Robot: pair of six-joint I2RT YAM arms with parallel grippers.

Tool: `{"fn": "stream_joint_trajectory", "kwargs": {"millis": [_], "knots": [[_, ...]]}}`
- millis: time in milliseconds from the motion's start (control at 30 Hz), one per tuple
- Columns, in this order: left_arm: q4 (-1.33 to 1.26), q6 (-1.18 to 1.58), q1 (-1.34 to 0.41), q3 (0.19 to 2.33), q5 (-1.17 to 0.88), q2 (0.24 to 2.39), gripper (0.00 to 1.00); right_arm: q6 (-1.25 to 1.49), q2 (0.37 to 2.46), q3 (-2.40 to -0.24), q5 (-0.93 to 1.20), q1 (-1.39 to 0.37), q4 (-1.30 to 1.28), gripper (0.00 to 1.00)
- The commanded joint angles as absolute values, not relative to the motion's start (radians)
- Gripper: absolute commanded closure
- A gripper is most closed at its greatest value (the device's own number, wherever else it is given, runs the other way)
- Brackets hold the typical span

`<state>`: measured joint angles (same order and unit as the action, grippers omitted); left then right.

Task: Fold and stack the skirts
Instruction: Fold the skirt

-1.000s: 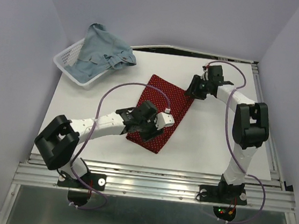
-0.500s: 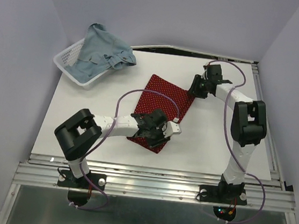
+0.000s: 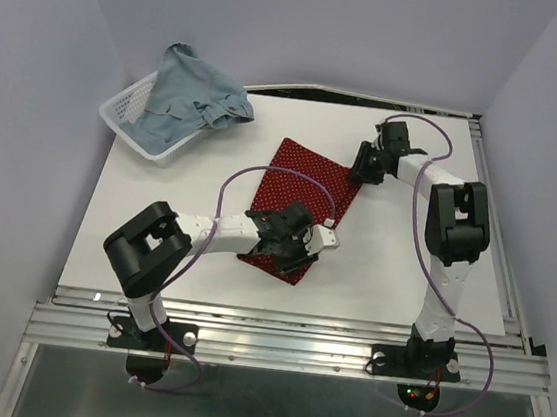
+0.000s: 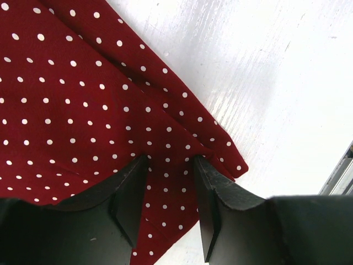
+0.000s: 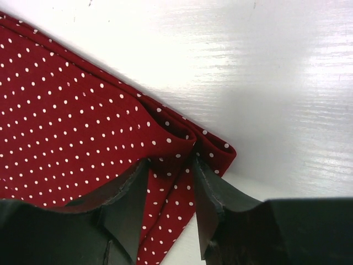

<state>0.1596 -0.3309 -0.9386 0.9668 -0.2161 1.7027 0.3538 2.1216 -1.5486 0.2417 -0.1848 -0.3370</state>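
The dark red skirt (image 3: 306, 187) with white dots lies flat as a slanted rectangle mid-table. My left gripper (image 3: 299, 253) is pressed down on its near right corner. In the left wrist view its fingers (image 4: 132, 193) stand apart on the red cloth (image 4: 83, 99), which lies nearly flat in the gap at the gripper (image 4: 170, 161). My right gripper (image 3: 360, 170) sits on the far right corner. There the cloth (image 5: 71, 110) puckers into a ridge between the parted tips of the gripper (image 5: 169, 161). The light blue denim skirt (image 3: 190, 103) lies heaped over the basket.
A white mesh basket (image 3: 120, 115) stands at the far left corner of the white table (image 3: 404, 253), under the denim. Purple cables loop over both arms. A metal rail (image 3: 293, 346) runs along the near edge, and grey walls close in both sides.
My left arm swung right and down to the red skirt's near right corner, then held still. The right gripper stayed on the far corner and its jaws narrowed a little, bunching cloth.
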Motion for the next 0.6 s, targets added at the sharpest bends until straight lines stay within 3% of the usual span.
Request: {"fn": "stream_joint_trajectory", "kwargs": {"millis": [0,133,233,567], "knots": [[0.184,-0.337,-0.939,0.956,-0.209,1.724,0.5,0.348,2.134,-1.62,0.224,-0.19,-0.327,0.59],[0.184,-0.336,-0.939,0.953,-0.209,1.726,0.5,0.345,2.126,-1.628,0.222,-0.19,-0.316,0.88],[0.183,-0.334,-0.939,0.953,-0.21,1.727,0.5,0.341,2.096,-1.629,0.227,-0.19,-0.316,0.99],[0.183,-0.33,-0.939,0.953,-0.218,1.733,0.51,0.339,1.947,-1.578,0.171,-0.181,-0.359,0.99]]}}
